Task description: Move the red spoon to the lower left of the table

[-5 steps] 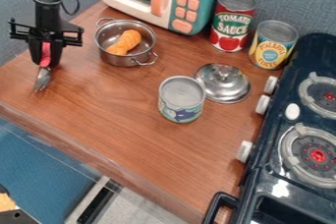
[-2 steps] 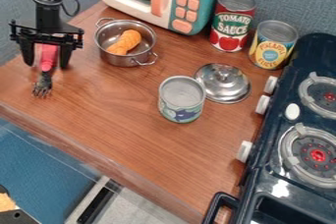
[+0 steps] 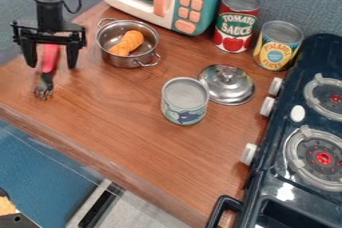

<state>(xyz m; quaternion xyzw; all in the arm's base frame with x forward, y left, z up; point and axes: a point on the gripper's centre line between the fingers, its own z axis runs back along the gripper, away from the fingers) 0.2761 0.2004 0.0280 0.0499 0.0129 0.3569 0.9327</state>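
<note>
in the camera view, the red spoon (image 3: pixel 49 58) is being seen at the worktop's (image 3: pixel 113 117) left, near the front edge, its head (image 3: pixel 44 90) looking forklike. the pincer's (image 3: pixel 52 66) fingers (image 3: pixel 72 56) are being kept apart around it. placing is being judged nearly complete, with only withdrawal being left. one spoon, one pot (image 3: pixel 119 61), one orange food piece (image 3: pixel 128 43), one lid (image 3: pixel 230 91), one toy oven (image 3: pixel 207 2), one stove (image 3: pixel 280 169), two burners (image 3: pixel 324 158) and three cans are being counted: a red can (image 3: pixel 235 24), yellow can (image 3: pixel 277 47) and short can (image 3: pixel 184 103).
</note>
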